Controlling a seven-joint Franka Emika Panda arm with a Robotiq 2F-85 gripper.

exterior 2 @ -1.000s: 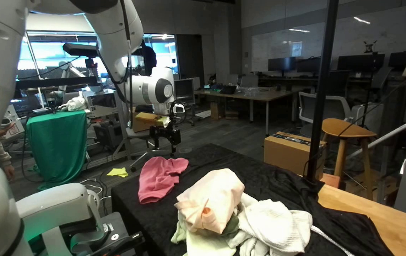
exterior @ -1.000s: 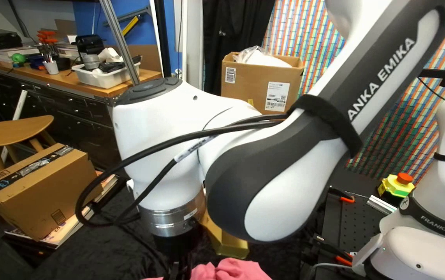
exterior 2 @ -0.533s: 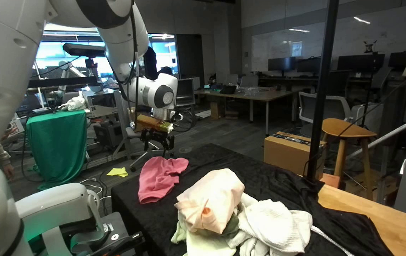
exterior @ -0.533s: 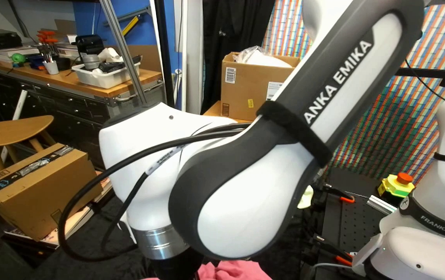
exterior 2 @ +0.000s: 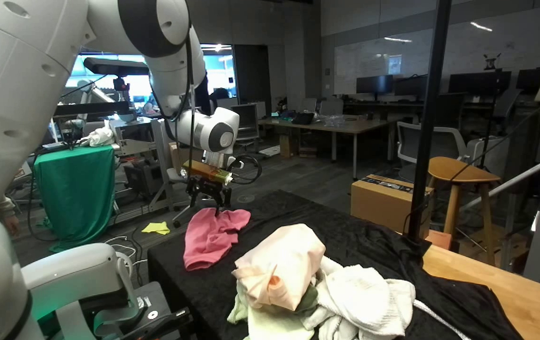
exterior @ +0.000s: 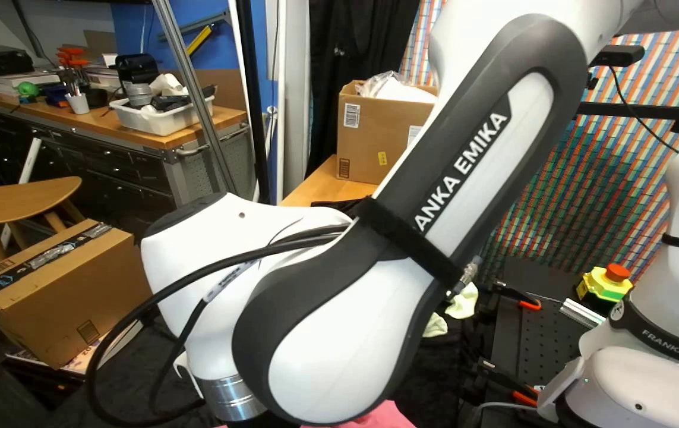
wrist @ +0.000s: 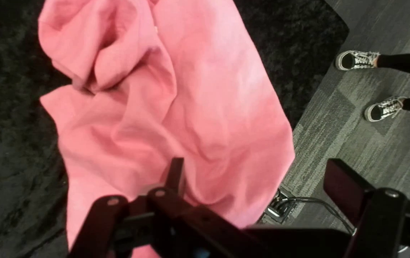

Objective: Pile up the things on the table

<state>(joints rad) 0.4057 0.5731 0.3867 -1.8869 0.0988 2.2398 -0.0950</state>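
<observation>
The piling looks well along but unfinished, judging by how the cloths lie. In an exterior view, a limp, rumpled pink cloth (exterior 2: 210,241) lies loose by itself on the velvety black table cover (exterior 2: 345,250), so it seems to be the piece left to add. Apart from the pink cloth, with bare black cover between, stands a heap that appears to be the part done: a smooth, rounded peach cloth bundle (exterior 2: 281,264) on top, a soft pale green cloth (exterior 2: 277,326) under it, and a bulky, textured white cloth (exterior 2: 364,295) against them on the side away from the pink cloth. Whether the heap hides anything more cannot be told. What remains, presumably, is to grasp the pink cloth and carry it over. The black two-fingered gripper (wrist: 257,172) is at the end of the pink cloth farther from the heap. In the wrist view its fingers (wrist: 346,190) are spread wide with nothing held between them: one shows over the pink cloth, the other past its edge, against grey patterned carpet (wrist: 334,122). Whether the fingertips touch the pink cloth cannot be told; the white-and-black arm (exterior: 327,351) hides that spot in an exterior view.
</observation>
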